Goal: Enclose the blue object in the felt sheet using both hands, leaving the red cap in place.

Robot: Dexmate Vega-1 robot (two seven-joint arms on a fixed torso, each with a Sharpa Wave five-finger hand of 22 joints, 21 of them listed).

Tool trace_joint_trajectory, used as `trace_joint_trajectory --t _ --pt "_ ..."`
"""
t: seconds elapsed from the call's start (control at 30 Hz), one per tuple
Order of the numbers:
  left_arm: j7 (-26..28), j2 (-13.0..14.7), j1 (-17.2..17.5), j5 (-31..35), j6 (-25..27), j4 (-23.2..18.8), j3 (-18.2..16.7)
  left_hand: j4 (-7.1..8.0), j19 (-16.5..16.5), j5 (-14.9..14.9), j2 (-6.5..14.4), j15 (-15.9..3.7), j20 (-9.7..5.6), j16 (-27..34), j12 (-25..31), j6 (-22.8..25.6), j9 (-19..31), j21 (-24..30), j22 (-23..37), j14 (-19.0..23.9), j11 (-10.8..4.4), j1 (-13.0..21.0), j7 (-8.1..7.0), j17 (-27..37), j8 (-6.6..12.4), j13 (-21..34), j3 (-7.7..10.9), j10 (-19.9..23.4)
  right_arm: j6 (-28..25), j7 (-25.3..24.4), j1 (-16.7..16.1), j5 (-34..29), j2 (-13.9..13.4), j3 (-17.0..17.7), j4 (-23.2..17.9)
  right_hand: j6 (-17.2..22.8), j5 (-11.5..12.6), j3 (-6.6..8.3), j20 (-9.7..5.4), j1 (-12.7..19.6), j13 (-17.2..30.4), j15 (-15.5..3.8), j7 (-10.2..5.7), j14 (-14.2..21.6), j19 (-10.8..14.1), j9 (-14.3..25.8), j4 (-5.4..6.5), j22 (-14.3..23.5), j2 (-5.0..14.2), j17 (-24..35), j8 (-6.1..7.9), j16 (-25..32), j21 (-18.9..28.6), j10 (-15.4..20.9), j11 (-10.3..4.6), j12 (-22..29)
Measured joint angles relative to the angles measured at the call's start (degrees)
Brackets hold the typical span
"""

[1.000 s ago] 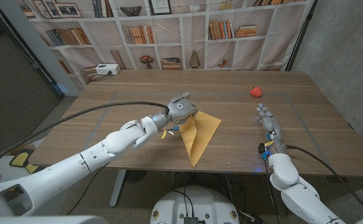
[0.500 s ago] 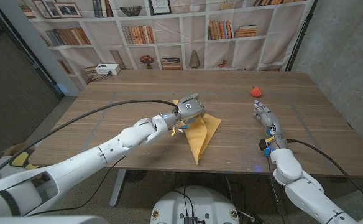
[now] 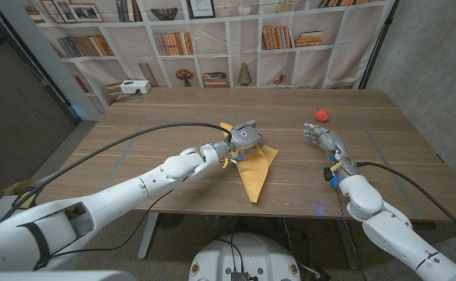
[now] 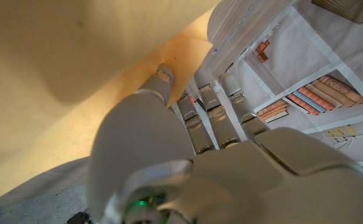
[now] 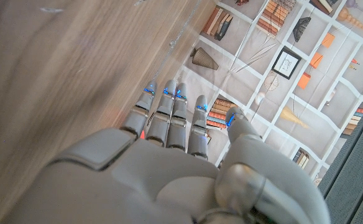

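A yellow felt sheet (image 3: pixel 258 170) lies folded on the wooden table (image 3: pixel 165 117), its long point toward the near edge. My left hand (image 3: pixel 245 139) is on its far part and pinches a fold of it, and one corner stands up behind the hand. In the left wrist view the fingers (image 4: pixel 215 115) and thumb lie against the yellow felt (image 4: pixel 57 62). The blue object is hidden. A red cap (image 3: pixel 321 115) sits far right on the table. My right hand (image 3: pixel 324 140) hovers near it, fingers apart, holding nothing; the right wrist view shows this hand (image 5: pixel 169 155) over bare wood.
A white box (image 3: pixel 134 87) stands at the table's far left corner. A bookshelf backdrop (image 3: pixel 212 39) rises behind the table. A black cable (image 3: pixel 134 136) runs along my left arm. Bare wood stretches between the felt and the right hand.
My left hand has moved right, carrying the felt fold over with it. My right hand has lifted and swung away from the near edge toward the red cap, its fingers closing partway.
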Motion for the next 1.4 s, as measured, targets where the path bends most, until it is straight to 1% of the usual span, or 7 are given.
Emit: trace_joint_trajectory --t 0.17,0.47,0.63,0.8,0.9,1.07,1.4 --pt "0.2 -0.8 -1.2 -0.3 -0.1 1.9 1.4 1.02 -0.5 -0.1 -2.9 0.58 -0.51 -1.2 -2.1 -4.0 0.1 0.0 0.0 -2.2 -3.25 -3.0 -0.55 -0.9 -2.47 -1.1 -2.44 0.5 0.0 0.9 0.1 0.4 -0.2 0.0 -0.3 4.5 0.0 0.24 -0.79 -0.2 -0.1 -0.41 1.55 5.7 4.2 -0.3 0.24 0.0 0.17 -0.2 0.45 1.3 1.3 5.2 0.12 0.9" --pt "2.7 -1.5 -2.8 -0.5 0.4 4.3 3.9 1.67 -6.2 3.7 -8.3 1.62 1.32 -3.1 -7.7 -17.0 0.2 -4.5 -0.6 -12.2 -2.76 -9.3 -2.37 -4.3 -12.27 -1.3 -4.67 -15.0 -0.4 2.6 0.0 1.2 -2.0 0.4 -2.5 5.5 0.0 0.24 -0.72 -0.2 -0.1 -0.94 1.67 8.9 5.8 -0.1 0.24 0.0 0.16 0.5 0.4 2.9 1.8 8.4 0.2 1.6" --pt "4.5 -1.5 -3.1 0.7 2.1 5.2 5.0 2.01 -9.8 6.0 -9.4 2.15 3.2 -3.1 -11.0 -28.5 0.8 -8.0 -0.6 -21.1 -2.5 -11.4 0.32 -4.9 -18.92 -0.9 -5.5 -26.9 -0.7 3.3 -1.1 1.7 -3.1 1.1 -4.1 7.1 0.0 0.24 -1.64 -0.4 0.5 -1.81 2.26 14.8 9.2 -0.1 0.24 0.3 0.38 2.4 -0.37 5.9 3.4 14.0 0.07 4.0" --pt "6.1 -1.5 -3.1 2.1 4.1 5.8 6.1 2.98 -14.4 8.7 -9.4 2.44 5.58 -3.1 -14.1 -46.4 0.7 -12.6 -0.4 -31.4 3.65 -14.3 5.87 -5.9 -29.93 -0.6 -6.95 -42.5 -1.2 3.3 -1.9 1.8 -3.6 1.6 -5.3 9.9 0.0 0.24 -3.29 -0.5 0.8 -2.68 3.1 19.2 13.7 -0.1 0.24 0.5 0.23 3.3 -0.37 7.4 5.5 17.6 -0.47 5.4" --pt "7.5 -1.5 -3.0 3.3 6.0 6.1 6.5 3.29 -17.4 9.4 -9.0 3.45 7.22 -3.1 -15.9 -54.5 0.5 -15.1 -0.4 -35.9 6.69 -15.1 8.14 -6.4 -33.3 -1.3 -7.57 -49.5 -2.1 3.6 -2.8 2.0 -4.4 2.3 -6.9 11.2 0.4 0.57 -4.25 -0.8 0.7 -2.79 3.51 20.3 15.4 -0.1 0.53 0.5 0.0 2.4 -0.37 7.4 6.2 18.4 -0.85 5.4" --pt "9.2 -1.5 -2.9 4.6 8.2 6.3 6.9 3.77 -18.5 9.7 -8.1 5.25 8.33 -2.8 -18.1 -58.1 0.3 -17.5 -0.1 -39.9 10.16 -16.5 9.52 -6.5 -33.89 -2.2 -8.06 -56.3 -3.1 4.2 -3.3 2.5 -5.6 2.7 -8.4 11.7 0.7 2.22 -5.26 -0.3 0.2 -2.89 3.62 20.4 17.1 -0.1 0.88 0.5 1.49 1.3 -0.37 6.2 6.9 18.4 -0.84 5.0" --pt "10.3 -1.1 -2.4 6.1 11.1 6.3 8.2 5.48 -18.3 9.9 -9.0 10.46 9.35 -2.8 -23.1 -58.3 0.1 -23.2 0.2 -51.9 16.43 -20.4 11.47 -7.3 -33.88 -4.8 -11.8 -56.8 -2.3 5.5 -3.5 2.7 -5.4 2.7 -8.8 9.5 0.7 7.33 -4.53 0.7 -0.1 -2.99 2.5 14.6 14.3 -0.1 1.78 0.4 2.72 -1.2 -2.22 0.2 6.2 13.2 -1.57 0.5"
